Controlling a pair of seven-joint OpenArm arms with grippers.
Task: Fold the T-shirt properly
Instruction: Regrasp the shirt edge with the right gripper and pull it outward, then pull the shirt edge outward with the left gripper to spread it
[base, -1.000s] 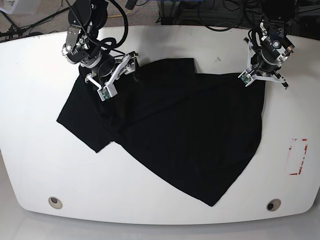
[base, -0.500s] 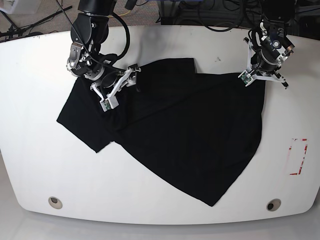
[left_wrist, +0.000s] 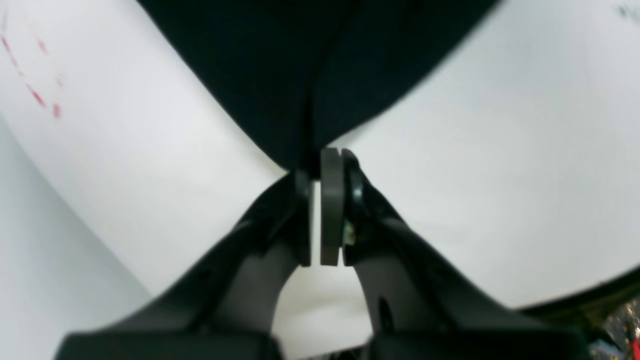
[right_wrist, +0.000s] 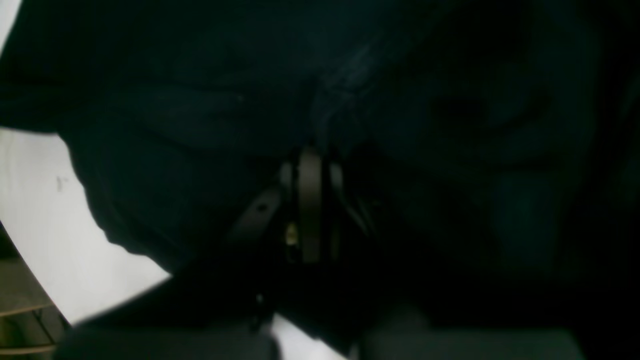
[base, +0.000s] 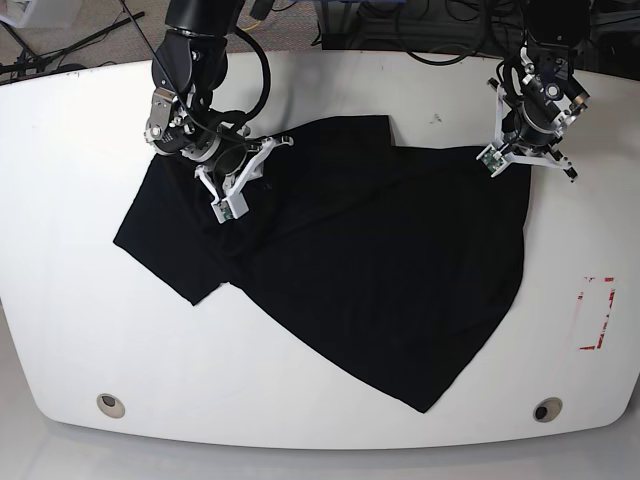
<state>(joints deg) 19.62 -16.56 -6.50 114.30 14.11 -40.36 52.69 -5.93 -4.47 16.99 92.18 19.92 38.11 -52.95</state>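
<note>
- One T-shirt (base: 380, 270), black, lies spread across the middle of the white table (base: 70, 330), skewed, with one corner pointing toward the near edge and a sleeve reaching out on the base view's left.
- Bare tabletop runs wide along the near edge and both ends; the cloth's far edge lies well short of the table's far rim, where a broad strip of open surface shows.
- Right gripper (base: 245, 168) sits low over the shirt's upper part on the base view's left; in its wrist view the fingers (right_wrist: 310, 200) stand together with dark cloth bunched at their tips, so it grips the T-shirt (right_wrist: 200, 125).
- Left gripper (base: 512, 150) stands at the shirt's far corner on the base view's right; its wrist view shows the pads (left_wrist: 331, 205) almost closed, a thin slit between them lower down, pinching a point of the T-shirt (left_wrist: 300, 65) at the tips.
- Right wrist view is very dark and blurred; folds and finger outlines are hard to separate, and only a wedge of table shows at its left.
- Two round grommets (base: 111, 405) sit near the table's front corners.
- One red-marked rectangle (base: 597, 313) lies on the table near the base view's right end, apart from the cloth.
- Cables (base: 440, 30) crowd the floor behind the far rim.
</note>
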